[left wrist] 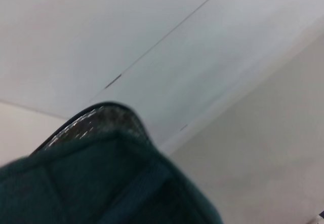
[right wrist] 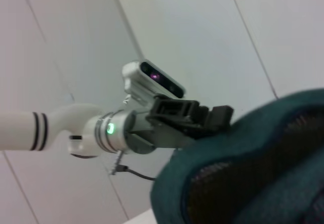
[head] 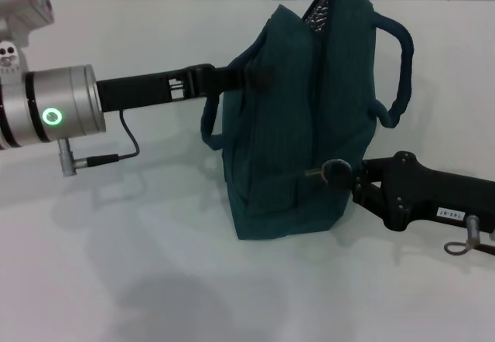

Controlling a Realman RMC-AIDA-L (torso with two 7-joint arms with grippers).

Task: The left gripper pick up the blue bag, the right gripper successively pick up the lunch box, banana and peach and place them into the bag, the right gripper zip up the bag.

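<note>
A plain white table [head: 116,280] fills the head view, meeting a pale wall along the far edge, with one thin dark seam running up the wall at about twelve o'clock.

The largest thing on it is the blue bag [head: 298,125], standing upright just right of centre. Its long axis runs vertically, base on the table and mouth pointing up toward twelve o'clock, leaning slightly to one o'clock. The top edge shows a strip of dark mesh lining with pale flecks. One carry handle [head: 394,67] loops out at two o'clock; the other hangs down the bag's side at nine o'clock. What lies inside cannot be seen from any view; the right wrist view looks across at the left arm and shows only the bag's fabric and some dark mesh.

The left arm reaches in horizontally from nine o'clock, its silver wrist carrying a green ring light. The left gripper [head: 255,75] meets the bag's upper edge, its black fingers opening at the fabric there. The right wrist view shows it [right wrist: 217,120] pressed against the bag's rim.

The right gripper [head: 334,173] comes in low from four o'clock, its black body held clear above the table. Its tip touches the bag's lower side, its jaws closed on the round zipper pull.
</note>
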